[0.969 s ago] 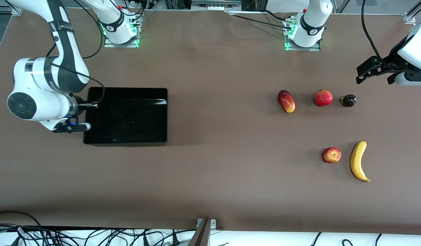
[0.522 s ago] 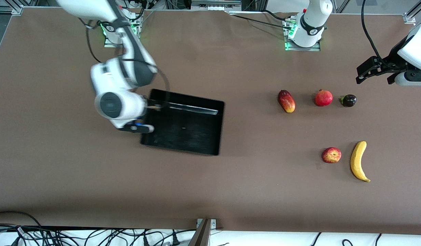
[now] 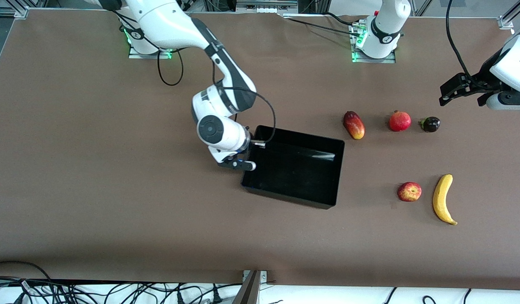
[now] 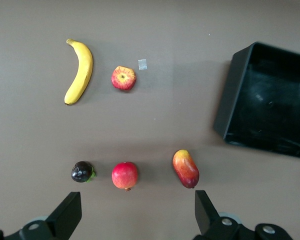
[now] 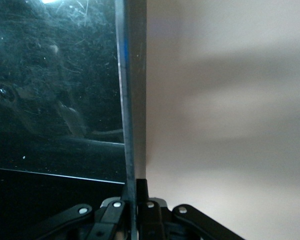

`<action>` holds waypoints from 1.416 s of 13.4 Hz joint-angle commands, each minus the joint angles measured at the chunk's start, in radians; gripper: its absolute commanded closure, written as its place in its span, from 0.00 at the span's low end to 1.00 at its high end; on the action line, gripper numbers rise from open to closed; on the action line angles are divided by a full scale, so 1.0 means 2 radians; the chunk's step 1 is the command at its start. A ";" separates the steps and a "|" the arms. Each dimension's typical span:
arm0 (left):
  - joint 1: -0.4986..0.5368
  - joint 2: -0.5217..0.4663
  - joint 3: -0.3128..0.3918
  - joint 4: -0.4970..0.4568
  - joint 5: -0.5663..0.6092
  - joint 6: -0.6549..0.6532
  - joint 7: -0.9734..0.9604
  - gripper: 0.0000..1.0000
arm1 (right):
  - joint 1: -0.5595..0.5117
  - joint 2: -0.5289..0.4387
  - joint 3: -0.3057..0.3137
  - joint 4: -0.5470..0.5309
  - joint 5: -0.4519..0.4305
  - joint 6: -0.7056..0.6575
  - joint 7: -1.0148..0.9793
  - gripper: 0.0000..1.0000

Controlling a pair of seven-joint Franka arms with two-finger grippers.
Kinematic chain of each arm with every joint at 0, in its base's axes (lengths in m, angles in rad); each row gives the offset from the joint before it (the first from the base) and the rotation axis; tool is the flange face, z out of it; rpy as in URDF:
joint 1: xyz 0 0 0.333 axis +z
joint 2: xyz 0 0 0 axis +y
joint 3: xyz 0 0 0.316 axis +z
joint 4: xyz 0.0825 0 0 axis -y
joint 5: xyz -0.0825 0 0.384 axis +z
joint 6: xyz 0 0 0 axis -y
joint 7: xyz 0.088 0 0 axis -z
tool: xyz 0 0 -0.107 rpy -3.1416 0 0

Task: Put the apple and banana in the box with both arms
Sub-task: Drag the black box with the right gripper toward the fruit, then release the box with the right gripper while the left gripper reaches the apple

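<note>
the right arm reaches down and across mid-tabletop [image 3: 116, 202], its right claw [image 3: 252, 145] pinched on the end wall of the black box [image 3: 323, 177] that faces the right arm's end; the box sits slightly skewed, long axis running along the tabletop. the left arm waits raised at its own end, left claw [image 3: 447, 93] spread wide over bare tabletop near the mangosteen [image 3: 430, 124]. the apple [image 3: 409, 191] lies just beside the banana [image 3: 442, 198], which points toward and away from the front camera, both toward the left arm's end from the box.

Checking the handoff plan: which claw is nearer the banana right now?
Left. The left claw hangs open above the table near the dark fruit, apart from the banana. The right claw is shut on the box wall.
</note>
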 commanded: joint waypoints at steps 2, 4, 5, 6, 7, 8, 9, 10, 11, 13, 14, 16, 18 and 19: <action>0.004 0.007 0.002 0.016 -0.010 -0.008 -0.001 0.00 | 0.012 0.013 0.017 0.021 0.007 0.009 0.000 1.00; 0.004 0.010 0.005 0.016 -0.010 -0.008 -0.002 0.00 | 0.011 0.017 0.016 0.020 -0.002 0.005 -0.020 1.00; 0.004 0.011 0.005 0.016 -0.009 -0.009 -0.004 0.00 | 0.011 0.018 0.016 0.020 -0.004 0.005 -0.030 1.00; 0.004 0.011 0.005 0.016 -0.009 -0.009 0.000 0.00 | 0.011 0.020 0.016 0.020 -0.005 0.005 -0.036 1.00; 0.003 0.011 0.005 0.016 -0.004 -0.009 0.004 0.00 | 0.012 0.020 0.016 0.020 -0.013 0.005 -0.042 1.00; 0.002 0.012 0.004 0.016 -0.004 -0.009 0.002 0.00 | 0.012 0.020 0.016 0.020 -0.029 0.005 -0.043 1.00; 0.004 0.014 0.005 0.016 -0.007 -0.009 0.001 0.00 | 0.012 0.020 0.016 0.019 -0.032 0.005 -0.039 0.70; 0.004 0.017 0.006 0.016 -0.009 -0.009 0.005 0.00 | 0.014 0.018 0.016 0.019 -0.035 0.004 -0.038 0.01; 0.005 0.027 0.006 0.016 -0.005 -0.008 0.005 0.00 | 0.013 0.014 0.016 0.019 -0.034 0.002 -0.039 0.00; 0.009 0.088 0.008 0.051 -0.008 0.004 0.007 0.00 | 0.008 0.001 0.009 0.025 -0.033 -0.053 -0.041 0.00; 0.026 0.140 0.007 0.088 -0.010 0.023 0.012 0.00 | 0.001 -0.005 0.007 0.044 -0.031 -0.090 -0.041 0.00; 0.034 0.229 0.005 0.137 -0.011 0.079 0.042 0.00 | -0.023 -0.024 0.007 0.081 -0.030 -0.176 -0.041 0.00; 0.039 0.277 0.006 0.138 -0.013 0.161 0.078 0.00 | -0.045 -0.052 0.007 0.099 -0.030 -0.225 -0.040 0.00; 0.041 0.296 0.006 0.138 -0.022 0.190 0.080 0.00 | -0.058 -0.071 0.007 0.099 -0.030 -0.236 -0.040 0.00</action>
